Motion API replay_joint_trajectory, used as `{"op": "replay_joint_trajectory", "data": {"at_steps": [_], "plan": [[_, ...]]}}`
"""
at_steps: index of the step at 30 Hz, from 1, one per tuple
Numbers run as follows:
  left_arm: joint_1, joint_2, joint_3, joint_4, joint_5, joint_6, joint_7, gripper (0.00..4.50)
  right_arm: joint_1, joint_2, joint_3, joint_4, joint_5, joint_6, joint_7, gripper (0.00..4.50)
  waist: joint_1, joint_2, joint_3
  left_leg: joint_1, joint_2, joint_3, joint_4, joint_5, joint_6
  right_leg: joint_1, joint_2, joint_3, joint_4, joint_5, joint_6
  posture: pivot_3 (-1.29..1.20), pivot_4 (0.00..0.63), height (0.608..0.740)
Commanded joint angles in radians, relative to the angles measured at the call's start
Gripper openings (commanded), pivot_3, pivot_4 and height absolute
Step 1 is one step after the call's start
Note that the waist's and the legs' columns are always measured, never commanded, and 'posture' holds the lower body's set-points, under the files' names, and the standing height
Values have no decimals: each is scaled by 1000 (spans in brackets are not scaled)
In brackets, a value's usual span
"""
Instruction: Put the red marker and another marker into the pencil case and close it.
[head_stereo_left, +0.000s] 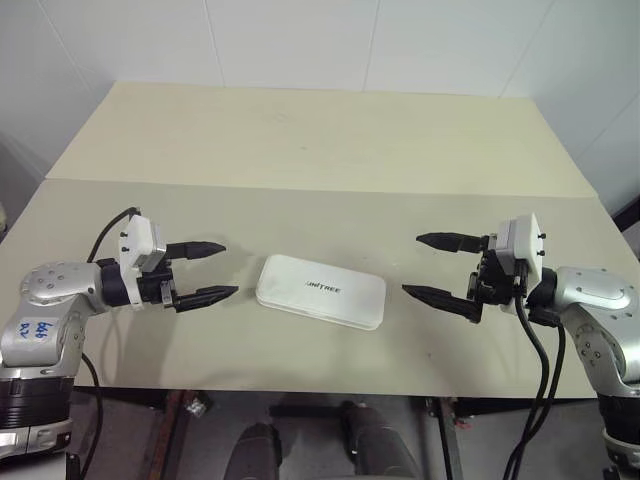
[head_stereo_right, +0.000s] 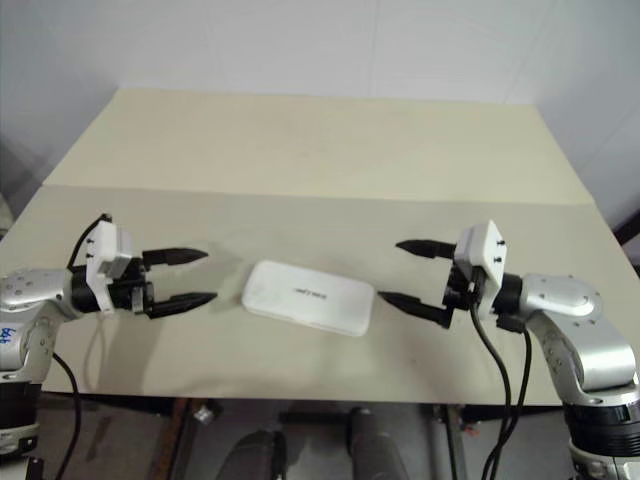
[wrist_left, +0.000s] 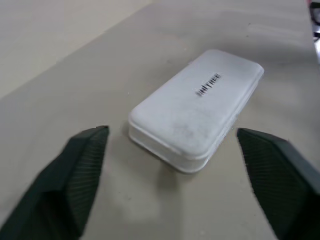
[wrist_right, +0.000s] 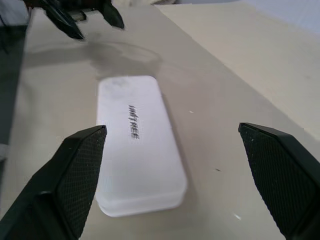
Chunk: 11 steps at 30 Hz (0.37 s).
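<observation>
The white pencil case (head_stereo_left: 320, 290) lies shut and flat on the table near its front edge, with dark lettering on the lid (wrist_left: 207, 84). My left gripper (head_stereo_left: 229, 269) hovers just left of the case, open and empty, pointing at its left end. To the case's right, my right gripper (head_stereo_left: 411, 265) also stands open with nothing between its fingers, pointing at the right end. Neither gripper touches the case. In the right wrist view the case (wrist_right: 137, 145) lies lengthwise with the left gripper (wrist_right: 100, 30) beyond it. The red marker and the other marker are out of view.
The beige table (head_stereo_left: 300, 150) runs far back to a white wall, with a seam across it behind the grippers. Its front edge (head_stereo_left: 320, 385) lies close below the case. Black cables hang from both wrists.
</observation>
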Motion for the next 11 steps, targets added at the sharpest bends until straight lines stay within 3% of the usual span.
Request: {"op": "replay_joint_trajectory", "data": {"at_steps": [1, 11], "plan": [[-17, 4, 10, -19, -11, -36, 13, 4484, -8, -8, -6, -1, -9, -44, 20, 4500, 1, 0, 0, 0, 0, 0, 0, 0, 0, 0, 0, 0, 0, 0, 0, 0, 150, 740], [-100, -20, -24, 65, 2, -96, 33, 4484, -61, 13, 29, 58, -44, -97, 27, 4500, -3, 0, 0, 0, 0, 0, 0, 0, 0, 0, 0, 0, 1, 2, 3, 0, 150, 740]]}}
